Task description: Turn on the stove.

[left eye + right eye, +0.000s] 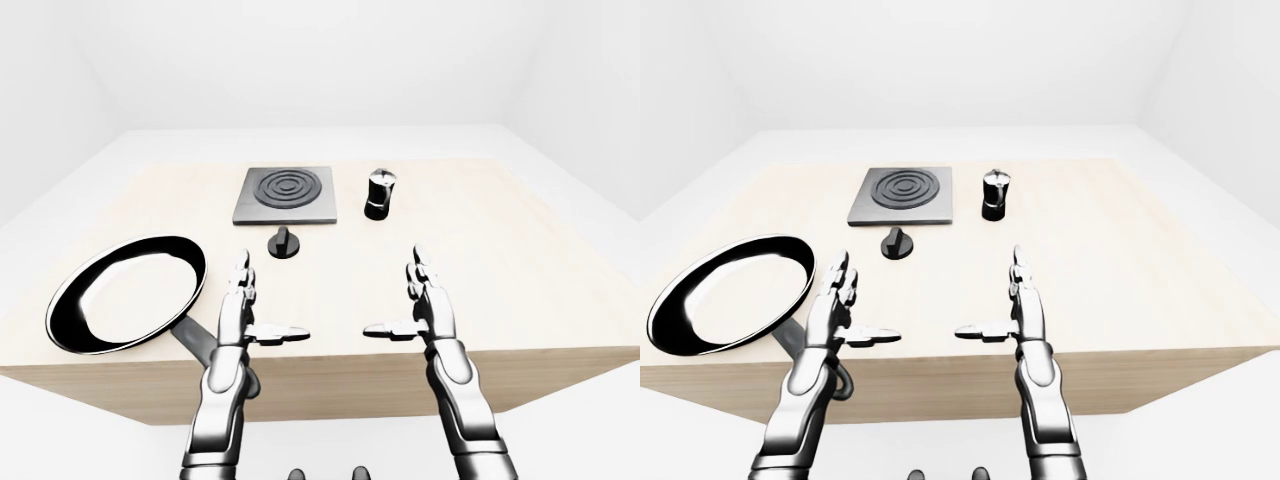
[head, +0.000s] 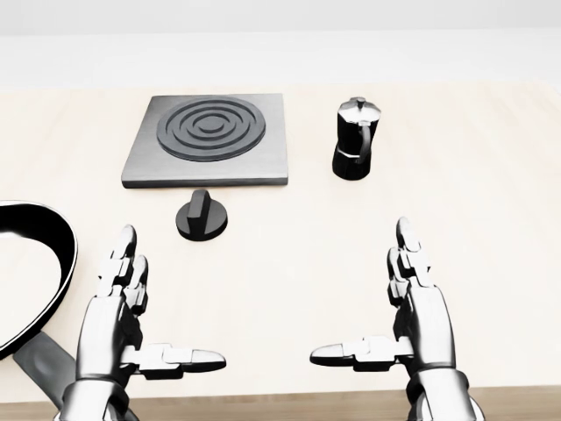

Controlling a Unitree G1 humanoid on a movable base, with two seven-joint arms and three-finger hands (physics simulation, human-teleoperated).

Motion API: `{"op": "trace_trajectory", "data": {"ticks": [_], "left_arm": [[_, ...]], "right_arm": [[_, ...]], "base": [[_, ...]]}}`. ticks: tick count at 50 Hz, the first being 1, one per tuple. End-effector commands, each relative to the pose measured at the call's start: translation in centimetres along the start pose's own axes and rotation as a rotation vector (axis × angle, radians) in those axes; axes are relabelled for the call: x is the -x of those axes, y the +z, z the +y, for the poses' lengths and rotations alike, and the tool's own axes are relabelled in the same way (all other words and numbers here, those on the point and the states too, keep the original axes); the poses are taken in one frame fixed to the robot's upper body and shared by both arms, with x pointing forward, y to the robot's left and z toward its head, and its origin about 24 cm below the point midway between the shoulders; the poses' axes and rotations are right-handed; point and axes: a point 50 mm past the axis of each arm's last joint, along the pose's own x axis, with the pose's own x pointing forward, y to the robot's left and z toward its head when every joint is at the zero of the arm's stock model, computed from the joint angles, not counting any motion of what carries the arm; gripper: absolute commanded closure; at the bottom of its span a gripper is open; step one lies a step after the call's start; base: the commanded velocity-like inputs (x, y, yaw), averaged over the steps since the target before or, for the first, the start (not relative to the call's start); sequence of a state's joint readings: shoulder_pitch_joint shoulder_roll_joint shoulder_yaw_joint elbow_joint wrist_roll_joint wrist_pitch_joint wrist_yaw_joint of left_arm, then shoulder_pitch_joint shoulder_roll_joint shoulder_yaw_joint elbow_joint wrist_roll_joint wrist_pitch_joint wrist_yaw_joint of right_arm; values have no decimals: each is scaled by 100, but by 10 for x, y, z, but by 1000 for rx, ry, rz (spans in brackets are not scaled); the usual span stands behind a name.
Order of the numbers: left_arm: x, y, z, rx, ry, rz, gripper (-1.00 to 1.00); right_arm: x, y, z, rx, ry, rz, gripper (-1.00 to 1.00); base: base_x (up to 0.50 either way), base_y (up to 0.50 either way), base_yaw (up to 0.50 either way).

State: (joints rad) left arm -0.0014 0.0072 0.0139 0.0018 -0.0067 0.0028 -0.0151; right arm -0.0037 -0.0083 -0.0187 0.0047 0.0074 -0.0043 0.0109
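Whole frying pan (image 1: 125, 293) in eye views only

You face a pale wood table (image 1: 560, 260) in a bare white room: white walls (image 1: 300, 60), white floor (image 1: 60, 190), even light.

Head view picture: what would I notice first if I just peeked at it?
Probably the two shiny robot hands, the left hand and right hand, held open at the bottom of the head view above the pale table, touching nothing. Above them sit the dark square stove with ring grooves, its round knob just below it, and a small moka pot to its right. A big black frying pan lies at the left.
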Motion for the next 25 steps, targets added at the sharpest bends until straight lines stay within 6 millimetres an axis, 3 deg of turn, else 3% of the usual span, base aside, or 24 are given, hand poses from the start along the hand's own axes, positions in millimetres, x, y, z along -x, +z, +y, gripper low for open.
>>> {"op": "trace_trajectory", "data": {"ticks": [1, 25], "left_arm": [[1, 0, 6, 0, -3, 5, -100], [-1, 0, 8, 0, 3, 1, -100]], "right_arm": [[0, -1, -9, 1, -17, -10, -100], [-2, 0, -10, -5, -28, -13, -100]], "base": [[0, 0, 0], [0, 0, 0]]}}
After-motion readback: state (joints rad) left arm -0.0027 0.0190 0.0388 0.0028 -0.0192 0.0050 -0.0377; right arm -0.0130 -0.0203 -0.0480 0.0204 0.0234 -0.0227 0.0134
